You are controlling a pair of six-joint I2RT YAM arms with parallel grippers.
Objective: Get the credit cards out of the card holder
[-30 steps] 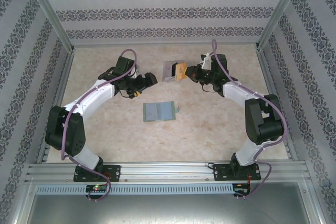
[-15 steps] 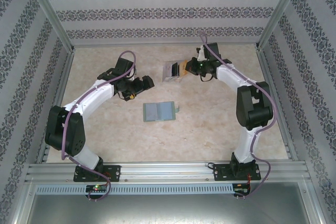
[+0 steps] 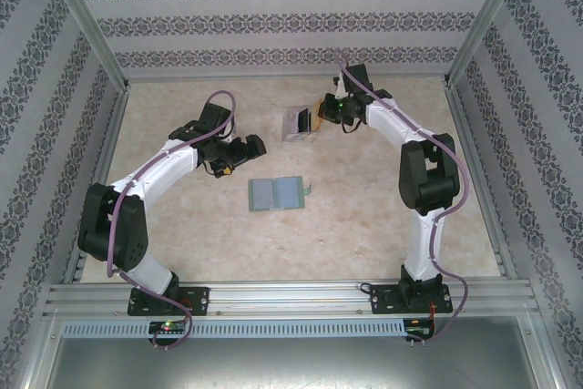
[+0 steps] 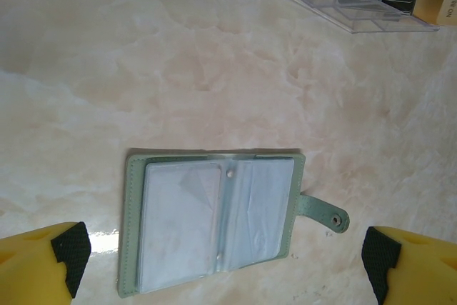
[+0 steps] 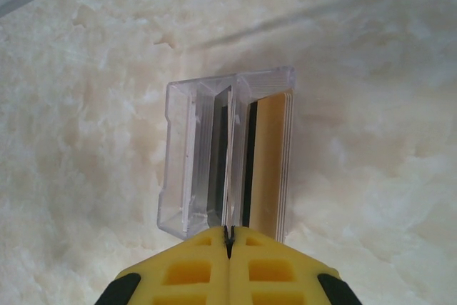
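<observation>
1. Two arms reach over the pale marbled table (image 3: 364,225), the left one toward the middle and the right one toward the far side.
2. The left gripper (image 3: 248,147) hangs above the table with its jaws spread wide and nothing between them. In the left wrist view, the left gripper (image 4: 225,262) shows one yellow finger at each lower corner.
3. The card holder (image 3: 275,193) lies flat and open on the table, near the centre and apart from both arms. In the left wrist view the card holder (image 4: 214,223) has its pale pocketed lining facing up and its grey-green snap tab sticking out to the right. Whether any card sits in those cloudy pockets cannot be told.
4. The clear plastic tray (image 3: 299,125) stands beyond the card holder, well apart from it.
5. The right gripper (image 3: 328,113) is just beside the tray. In the right wrist view the right gripper (image 5: 228,233) has its yellow jaws pressed together at the tray's near edge. Whether something thin is nipped between them cannot be told.
6. Several credit cards (image 5: 271,162) stand on edge as a stack in the right-hand end of the clear plastic tray (image 5: 187,162), with an orange-yellow face showing. A black piece stands just beside the stack.
</observation>
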